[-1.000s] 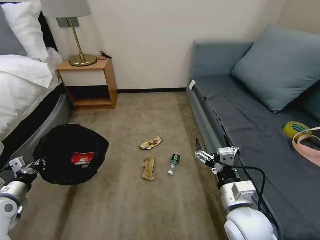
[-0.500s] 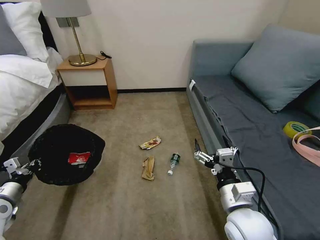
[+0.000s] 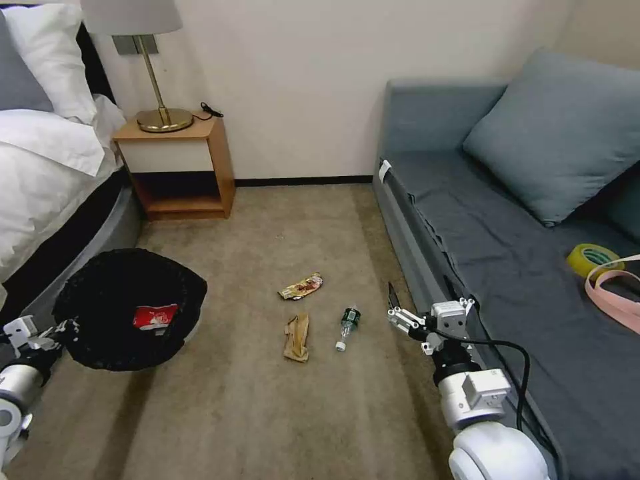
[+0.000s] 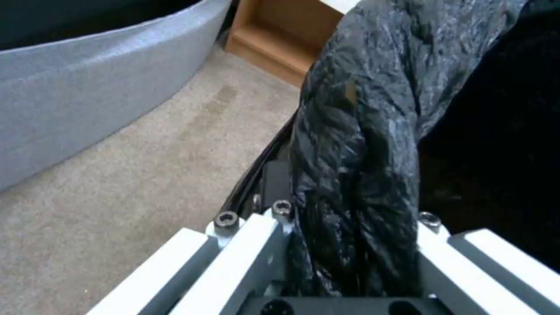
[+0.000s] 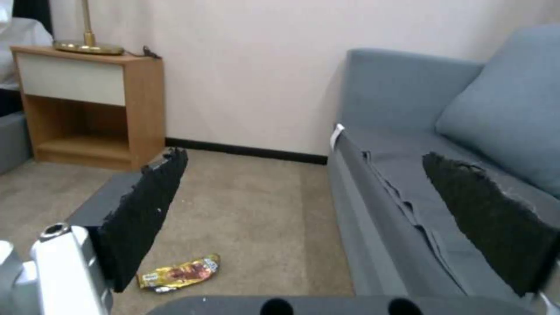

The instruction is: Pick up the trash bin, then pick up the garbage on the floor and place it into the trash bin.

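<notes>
On the beige low-pile carpet point(image 3: 267, 413) between the bed and the sofa, three litter pieces are lying close together but apart: a shiny gold-brown snack wrapper point(image 3: 301, 286), a crumpled brown paper piece point(image 3: 297, 337) just below it, and a small clear bottle with a green label point(image 3: 347, 327) beside the paper, toward the sofa. At lower left, the small round trash bin lined with a crinkly black plastic bag point(image 3: 127, 308) is tilting its mouth toward the head camera, and a crushed red-and-white carton point(image 3: 154, 316) is resting inside it. The left gripper point(image 3: 57, 331) is clamping the bag-covered rim; in the left wrist view the wrinkled black film point(image 4: 356, 175) is sitting pinched between the white fingers point(image 4: 245, 249). The right gripper point(image 3: 400, 313) is hovering empty beside the bottle, close to the front edge of the grey-blue fabric sofa point(image 3: 507, 267), with its rough black pads point(image 5: 146, 214) spread wide. A wooden nightstand point(image 3: 180, 167) with a brass lamp base point(image 3: 165, 119) is standing against the cream wall, next to the white-sheeted bed point(image 3: 47, 173). Open carpet is surrounding the litter on all sides, with the bin well apart to the left.
</notes>
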Robot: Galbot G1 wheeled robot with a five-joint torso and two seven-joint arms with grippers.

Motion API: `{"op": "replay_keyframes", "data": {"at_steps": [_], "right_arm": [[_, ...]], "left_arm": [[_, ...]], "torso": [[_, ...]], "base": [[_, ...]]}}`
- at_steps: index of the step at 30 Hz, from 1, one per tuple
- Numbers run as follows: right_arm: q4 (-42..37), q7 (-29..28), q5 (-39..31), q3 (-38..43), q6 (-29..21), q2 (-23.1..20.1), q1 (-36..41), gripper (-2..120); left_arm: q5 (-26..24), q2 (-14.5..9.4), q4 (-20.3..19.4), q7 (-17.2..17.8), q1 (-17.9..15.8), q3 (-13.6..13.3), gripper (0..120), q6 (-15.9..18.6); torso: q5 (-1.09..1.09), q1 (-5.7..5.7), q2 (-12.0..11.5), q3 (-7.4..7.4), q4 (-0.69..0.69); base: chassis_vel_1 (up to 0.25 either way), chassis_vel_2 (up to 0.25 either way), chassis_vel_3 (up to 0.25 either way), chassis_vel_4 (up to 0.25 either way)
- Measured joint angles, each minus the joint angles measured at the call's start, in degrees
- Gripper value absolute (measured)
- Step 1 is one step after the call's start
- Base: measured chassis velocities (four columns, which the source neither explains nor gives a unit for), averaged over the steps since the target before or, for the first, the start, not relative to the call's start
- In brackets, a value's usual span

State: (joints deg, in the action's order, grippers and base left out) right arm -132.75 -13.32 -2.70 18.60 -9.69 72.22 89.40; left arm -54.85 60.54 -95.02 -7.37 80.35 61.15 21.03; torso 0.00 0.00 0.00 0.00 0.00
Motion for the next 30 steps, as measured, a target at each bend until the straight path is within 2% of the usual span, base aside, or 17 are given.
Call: {"op": "replay_keyframes", "data": {"at_steps": [30], "right_arm": [[3.3,-0.2,-1.6,-3.2,-1.1,-0.5,-5.0,100]], "left_arm": [[-0.7,-1.7,3.0,-0.3,-3.0,-0.5,2,-0.1]], "torso": [[0.00,0.00,0.0,0.00,0.00]], "base": [[-0.073,0.075,0.079,-0.071]]}}
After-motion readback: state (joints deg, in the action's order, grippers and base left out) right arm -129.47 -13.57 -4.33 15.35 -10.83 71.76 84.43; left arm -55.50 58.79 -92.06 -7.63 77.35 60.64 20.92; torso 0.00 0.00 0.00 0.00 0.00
